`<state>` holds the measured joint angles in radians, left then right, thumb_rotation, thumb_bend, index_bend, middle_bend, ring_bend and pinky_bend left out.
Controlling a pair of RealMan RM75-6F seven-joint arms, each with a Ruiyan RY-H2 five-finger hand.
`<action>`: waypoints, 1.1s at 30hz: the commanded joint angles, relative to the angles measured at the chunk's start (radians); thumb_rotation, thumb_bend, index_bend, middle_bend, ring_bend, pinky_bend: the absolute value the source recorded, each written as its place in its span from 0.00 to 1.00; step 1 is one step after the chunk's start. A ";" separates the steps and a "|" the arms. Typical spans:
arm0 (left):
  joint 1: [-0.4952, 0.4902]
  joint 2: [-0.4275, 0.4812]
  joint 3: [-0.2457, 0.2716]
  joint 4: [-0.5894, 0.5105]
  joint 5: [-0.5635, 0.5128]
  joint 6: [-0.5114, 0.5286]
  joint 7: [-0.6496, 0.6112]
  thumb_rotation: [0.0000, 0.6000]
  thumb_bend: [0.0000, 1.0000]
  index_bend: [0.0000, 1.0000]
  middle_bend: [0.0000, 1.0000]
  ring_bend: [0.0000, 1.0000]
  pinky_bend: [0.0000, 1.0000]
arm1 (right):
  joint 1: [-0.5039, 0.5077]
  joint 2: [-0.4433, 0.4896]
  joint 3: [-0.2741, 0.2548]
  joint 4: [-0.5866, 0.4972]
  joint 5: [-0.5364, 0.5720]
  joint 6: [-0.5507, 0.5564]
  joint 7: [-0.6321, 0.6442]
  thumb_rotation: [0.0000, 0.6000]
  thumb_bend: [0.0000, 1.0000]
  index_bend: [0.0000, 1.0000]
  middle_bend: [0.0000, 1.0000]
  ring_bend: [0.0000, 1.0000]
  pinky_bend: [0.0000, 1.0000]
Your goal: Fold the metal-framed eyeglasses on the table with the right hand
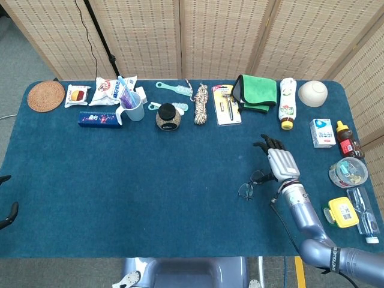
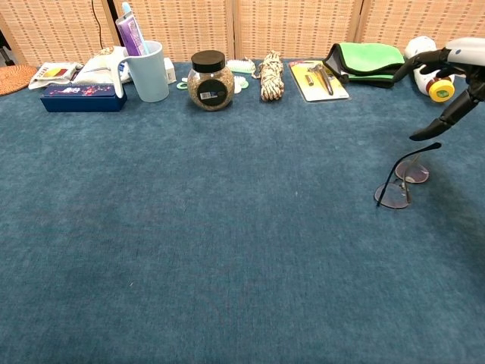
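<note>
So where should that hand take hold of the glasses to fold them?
Probably the raised temple arm. The glasses rest lens-down on the cloth, and that arm stands up clear of it. The right hand hovers above, open, so coming down from above and pinching the arm near its free tip looks easiest.

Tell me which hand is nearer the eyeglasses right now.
Right. The right hand hovers just above and beside the eyeglasses, fingers spread; the left hand is far off at the left edge.

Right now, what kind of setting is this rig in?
Probably an indoor lab or test bay: a table in blue cloth, woven folding screens behind it, and household items like a jar lined along the far edge.
</note>
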<state>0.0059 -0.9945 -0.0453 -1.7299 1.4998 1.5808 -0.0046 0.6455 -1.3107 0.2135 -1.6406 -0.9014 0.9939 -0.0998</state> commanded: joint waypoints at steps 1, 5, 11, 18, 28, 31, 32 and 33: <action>0.001 0.001 0.001 -0.002 0.000 0.000 0.001 0.80 0.41 0.21 0.11 0.15 0.14 | -0.028 0.022 0.015 -0.022 -0.067 -0.020 0.098 1.00 0.00 0.18 0.02 0.00 0.00; 0.001 0.002 0.003 -0.006 -0.001 -0.002 0.004 0.79 0.41 0.21 0.11 0.15 0.14 | -0.053 0.045 0.021 -0.048 -0.154 -0.032 0.215 1.00 0.00 0.18 0.02 0.00 0.00; -0.002 0.001 0.003 -0.015 0.002 -0.007 0.009 0.79 0.41 0.21 0.11 0.15 0.14 | -0.084 0.099 0.021 -0.137 -0.315 -0.094 0.491 1.00 0.00 0.18 0.02 0.00 0.00; -0.004 0.004 0.002 -0.021 -0.002 -0.009 0.017 0.79 0.41 0.21 0.11 0.15 0.14 | -0.090 0.157 -0.012 -0.153 -0.555 -0.126 0.808 1.00 0.00 0.18 0.02 0.00 0.00; -0.002 0.009 0.001 -0.026 -0.005 -0.005 0.021 0.79 0.41 0.21 0.11 0.15 0.14 | -0.053 0.192 -0.082 -0.166 -0.762 -0.091 1.090 1.00 0.00 0.17 0.02 0.00 0.01; -0.001 0.011 -0.002 -0.025 -0.007 -0.002 0.018 0.79 0.41 0.21 0.11 0.15 0.14 | -0.025 0.184 -0.114 -0.165 -0.824 -0.081 1.175 1.00 0.00 0.16 0.02 0.00 0.03; -0.001 0.012 -0.002 -0.025 -0.007 -0.003 0.017 0.79 0.41 0.21 0.11 0.15 0.14 | -0.018 0.183 -0.121 -0.161 -0.837 -0.074 1.196 1.00 0.00 0.16 0.02 0.00 0.03; -0.001 0.012 -0.002 -0.024 -0.008 -0.003 0.016 0.79 0.41 0.21 0.11 0.15 0.14 | -0.013 0.183 -0.126 -0.159 -0.845 -0.070 1.210 1.00 0.00 0.15 0.02 0.00 0.05</action>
<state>0.0046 -0.9827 -0.0476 -1.7540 1.4921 1.5783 0.0119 0.6103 -1.1275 0.1130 -1.8010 -1.7090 0.9090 1.0666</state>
